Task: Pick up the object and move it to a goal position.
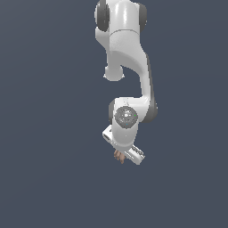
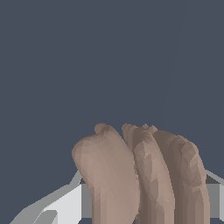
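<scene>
Brown lobed object (image 1: 119, 156) low and just right of centre in the exterior view, tucked under the white claw (image 1: 121, 156). Fills the lower middle of the wrist view (image 2: 140, 175), ridged lobes pointing up the frame, pale claw fingers (image 2: 65, 203) showing behind on both sides. Closed on the object, judging by that fit. No goal marker in sight. Risks: slipping out along the rounded lobes under a fast swing; twisting in a shallow grip; dropping short of the goal.
</scene>
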`<state>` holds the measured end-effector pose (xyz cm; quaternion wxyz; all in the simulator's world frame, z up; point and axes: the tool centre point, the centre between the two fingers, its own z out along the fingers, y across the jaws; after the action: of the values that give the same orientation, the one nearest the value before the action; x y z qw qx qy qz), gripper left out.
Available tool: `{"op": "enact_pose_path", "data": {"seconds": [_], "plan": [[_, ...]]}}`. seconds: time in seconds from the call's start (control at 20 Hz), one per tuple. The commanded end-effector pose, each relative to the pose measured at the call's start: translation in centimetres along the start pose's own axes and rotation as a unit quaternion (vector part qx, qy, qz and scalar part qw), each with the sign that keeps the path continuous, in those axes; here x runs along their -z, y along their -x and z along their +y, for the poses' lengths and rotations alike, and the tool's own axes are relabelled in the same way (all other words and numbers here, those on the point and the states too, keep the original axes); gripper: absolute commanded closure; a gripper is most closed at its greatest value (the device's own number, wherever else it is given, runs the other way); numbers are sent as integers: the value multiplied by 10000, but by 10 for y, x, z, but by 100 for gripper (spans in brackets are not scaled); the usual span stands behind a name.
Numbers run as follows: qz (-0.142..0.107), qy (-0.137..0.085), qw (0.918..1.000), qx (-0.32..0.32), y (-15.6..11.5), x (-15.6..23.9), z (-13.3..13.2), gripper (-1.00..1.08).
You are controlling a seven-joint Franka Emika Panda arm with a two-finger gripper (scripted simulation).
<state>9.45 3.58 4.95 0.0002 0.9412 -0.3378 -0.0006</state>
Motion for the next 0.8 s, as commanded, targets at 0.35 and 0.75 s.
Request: {"op": "enact_pose_path", "data": {"seconds": [0.35,0.75], "plan": [[2,-4,10000,-2,-6,37,24,108],[-2,-9,10000,-4,-18,108,69,108]]}}
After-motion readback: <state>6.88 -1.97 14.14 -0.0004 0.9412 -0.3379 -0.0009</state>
